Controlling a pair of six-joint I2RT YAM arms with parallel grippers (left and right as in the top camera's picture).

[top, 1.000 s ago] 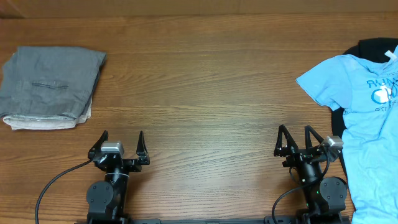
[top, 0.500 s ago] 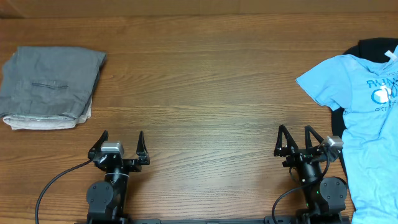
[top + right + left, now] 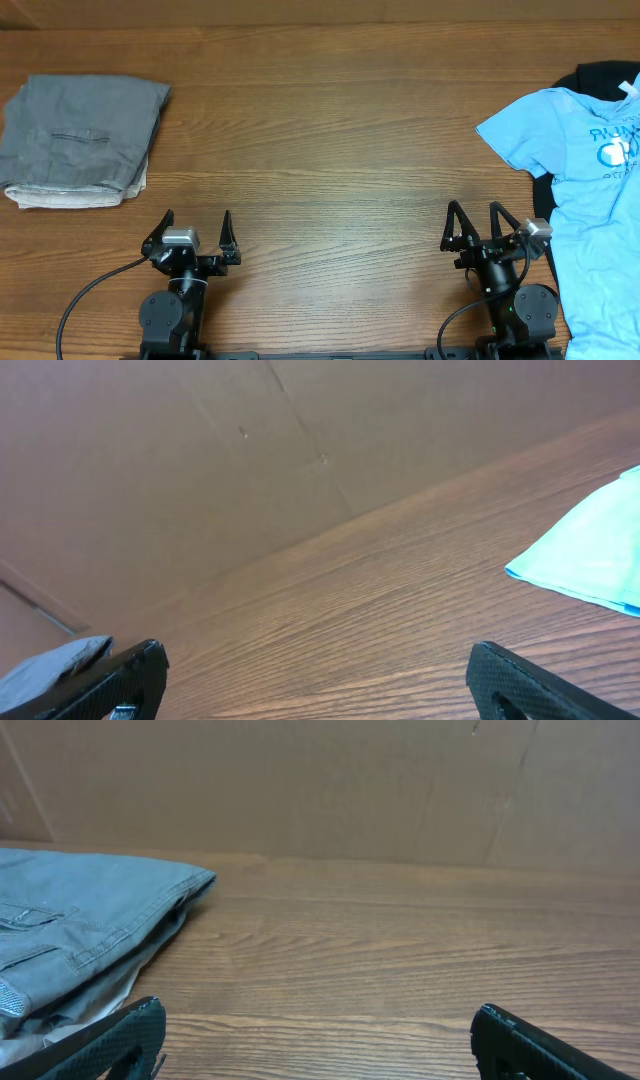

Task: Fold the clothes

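Left gripper (image 3: 197,214) and right gripper (image 3: 474,206) stay spread, T-shirt (image 3: 580,200) unmoved

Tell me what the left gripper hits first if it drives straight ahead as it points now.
Bare table, then probably the cardboard wall. The left gripper is open; the folded grey garment lies just left of its line and might get brushed.
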